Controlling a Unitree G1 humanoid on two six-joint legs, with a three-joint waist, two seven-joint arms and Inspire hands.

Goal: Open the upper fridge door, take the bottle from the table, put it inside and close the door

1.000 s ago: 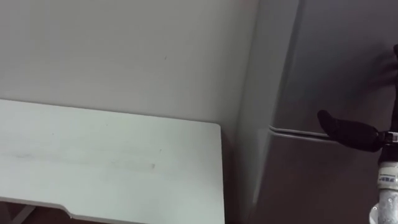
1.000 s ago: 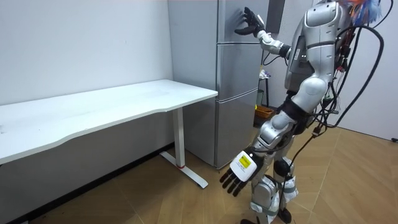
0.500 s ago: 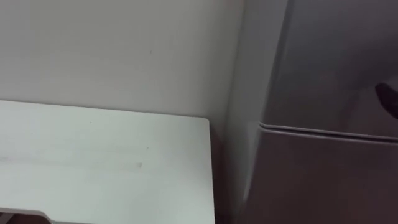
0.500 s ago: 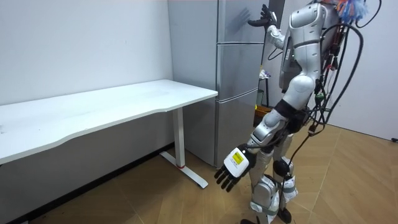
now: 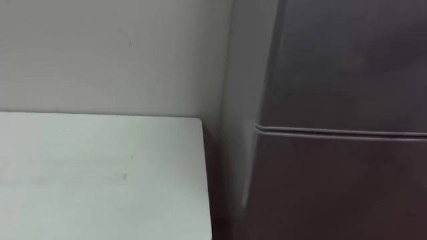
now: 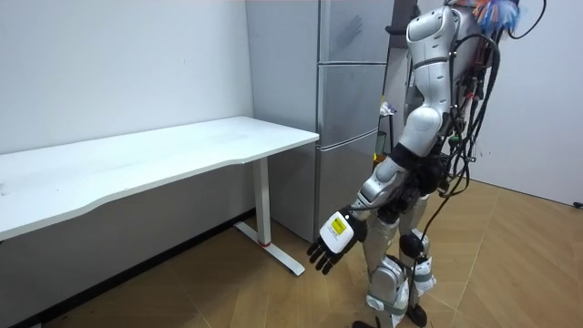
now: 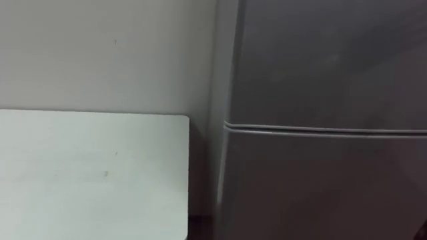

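Observation:
The grey fridge (image 6: 351, 118) stands right in front of me with all three doors shut. The seam (image 5: 333, 131) between its upper door (image 5: 347, 60) and middle door runs across the right of the eye views. In the room view I stand upright close to the fridge's front. My left hand (image 6: 330, 246) hangs low by my thigh, fingers straight and holding nothing.
A white table (image 5: 100, 173) stands to the left of the fridge against the pale wall, its corner (image 7: 180, 123) near the fridge's side. In the room view, wooden floor (image 6: 510, 264) lies open behind me.
My right hand, which was raised at the upper door, has drawn back out of the eye views. My head has turned right, and my left hand has swung slightly forward.

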